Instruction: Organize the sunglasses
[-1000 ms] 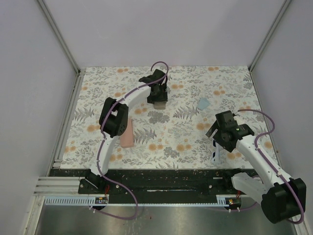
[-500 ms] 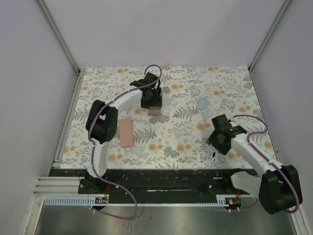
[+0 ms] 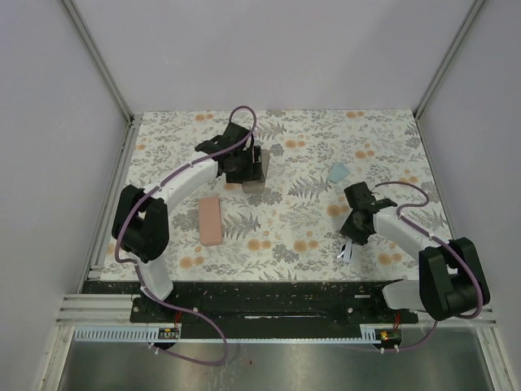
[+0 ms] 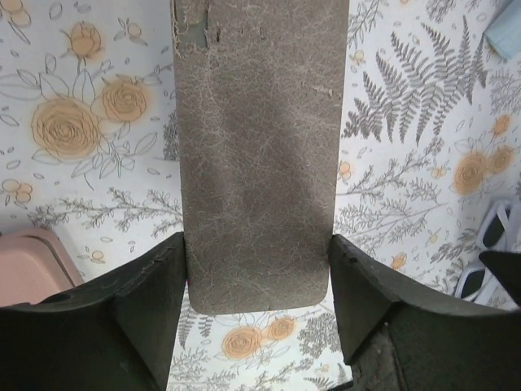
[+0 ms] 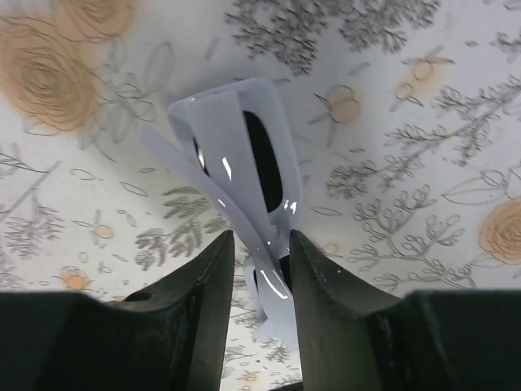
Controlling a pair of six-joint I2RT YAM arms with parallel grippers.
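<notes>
The white-framed sunglasses (image 5: 244,163) lie folded on the flowered table, dark lenses showing. My right gripper (image 5: 260,240) is closing on them, its fingers on both sides of the frame. From above, the right gripper (image 3: 351,234) sits at the right front, and the sunglasses (image 3: 345,252) stick out below it. My left gripper (image 4: 258,244) is shut on a brown-tan oblong case (image 4: 256,155), one finger on each long side. In the top view the left gripper (image 3: 242,165) and the case (image 3: 256,169) are at the back middle.
A pink case (image 3: 211,220) lies left of centre, also at the left wrist view's lower left corner (image 4: 28,265). A small light blue cloth (image 3: 339,172) lies at the back right. Metal rails and white walls bound the table on three sides.
The right arm moved slightly left, lowered over the white sunglasses, and its jaws narrowed onto them. The left arm's elbow swung left, and the tan case turned slightly in its grip.
</notes>
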